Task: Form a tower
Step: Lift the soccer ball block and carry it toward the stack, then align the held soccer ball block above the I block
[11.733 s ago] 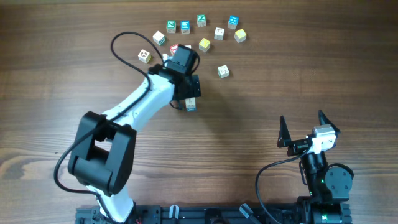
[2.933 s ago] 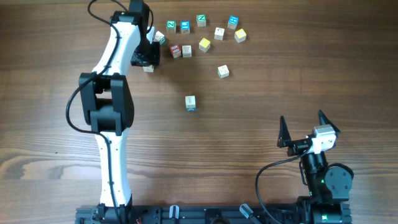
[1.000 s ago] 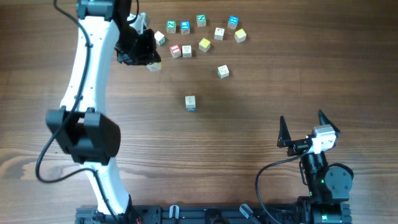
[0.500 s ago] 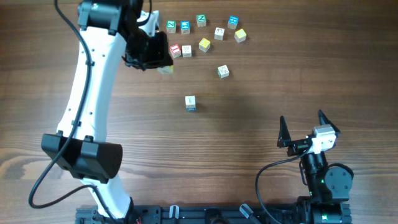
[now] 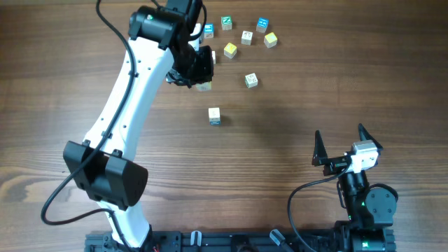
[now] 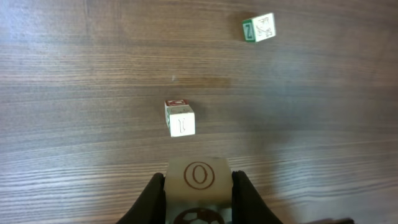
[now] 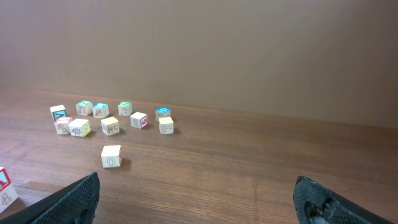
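Wooden pale O-marked cube (image 6: 198, 176) — light, smooth — pinched at its sides by left gripper (image 6: 199, 190); slim tower (image 6: 180, 119) at twelve o'clock, maybe two cubes, tippy; right gripper (image 5: 340, 138) spread.

From above, the left arm (image 5: 129, 91) covers some of the far cubes (image 5: 229, 50). It also hides most of the cube (image 6: 198, 186) in the left gripper (image 6: 198, 178). In the left wrist view, that cube and the fingers (image 6: 151, 198) run off the near edge. From above, the tower (image 5: 214, 116) hides its own lower cubes, so they cannot be counted. In the right wrist view, the left edge cuts a red-marked cube (image 7: 4, 185). Some letters on the far cubes are too small to read.
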Controlling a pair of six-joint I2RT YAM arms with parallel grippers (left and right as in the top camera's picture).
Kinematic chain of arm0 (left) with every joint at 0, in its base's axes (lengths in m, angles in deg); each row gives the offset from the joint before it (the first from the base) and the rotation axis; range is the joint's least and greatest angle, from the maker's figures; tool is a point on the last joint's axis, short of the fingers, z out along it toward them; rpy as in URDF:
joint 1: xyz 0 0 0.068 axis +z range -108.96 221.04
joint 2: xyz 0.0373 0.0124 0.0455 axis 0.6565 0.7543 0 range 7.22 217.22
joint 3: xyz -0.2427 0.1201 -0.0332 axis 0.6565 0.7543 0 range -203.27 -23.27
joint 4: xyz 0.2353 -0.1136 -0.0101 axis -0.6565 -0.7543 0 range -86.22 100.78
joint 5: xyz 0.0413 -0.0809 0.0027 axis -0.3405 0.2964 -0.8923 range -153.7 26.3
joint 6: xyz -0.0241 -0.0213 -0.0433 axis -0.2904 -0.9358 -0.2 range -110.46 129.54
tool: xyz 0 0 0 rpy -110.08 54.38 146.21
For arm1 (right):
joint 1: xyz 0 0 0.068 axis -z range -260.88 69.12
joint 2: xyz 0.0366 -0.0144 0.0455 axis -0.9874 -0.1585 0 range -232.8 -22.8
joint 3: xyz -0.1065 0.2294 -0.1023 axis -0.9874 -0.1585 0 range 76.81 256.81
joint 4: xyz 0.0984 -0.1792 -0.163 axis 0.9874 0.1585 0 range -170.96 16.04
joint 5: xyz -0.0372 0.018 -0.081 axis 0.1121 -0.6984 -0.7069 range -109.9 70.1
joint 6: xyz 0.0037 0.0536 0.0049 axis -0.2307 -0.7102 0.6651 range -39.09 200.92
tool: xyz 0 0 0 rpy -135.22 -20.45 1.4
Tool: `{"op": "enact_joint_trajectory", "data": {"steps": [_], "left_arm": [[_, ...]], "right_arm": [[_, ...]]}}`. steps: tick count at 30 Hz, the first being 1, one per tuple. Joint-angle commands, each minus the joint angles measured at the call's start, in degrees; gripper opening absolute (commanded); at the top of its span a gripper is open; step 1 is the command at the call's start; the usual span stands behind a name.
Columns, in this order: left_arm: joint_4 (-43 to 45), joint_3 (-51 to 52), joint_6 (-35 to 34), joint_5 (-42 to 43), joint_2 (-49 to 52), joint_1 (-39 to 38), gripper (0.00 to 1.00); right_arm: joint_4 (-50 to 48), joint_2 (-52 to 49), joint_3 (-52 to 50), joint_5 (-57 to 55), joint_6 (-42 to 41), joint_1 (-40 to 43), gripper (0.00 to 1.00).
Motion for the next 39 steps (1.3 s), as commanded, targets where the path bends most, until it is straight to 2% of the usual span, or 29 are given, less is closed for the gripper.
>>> {"op": "enact_joint_trajectory", "data": {"steps": [1, 39], "left_arm": [[1.7, 3.1, -1.2, -0.8, -0.6, -0.2, 0.04], [2.1, 4.0, -1.2, -0.8, -0.6, -2.1, 0.04]], "right_arm": [[-0.3, 0.5, -0.1, 0.7, -0.8, 0.2, 1.0], [-0.3, 0.5, -0.1, 0.7, -0.8, 0.2, 1.0]]}}
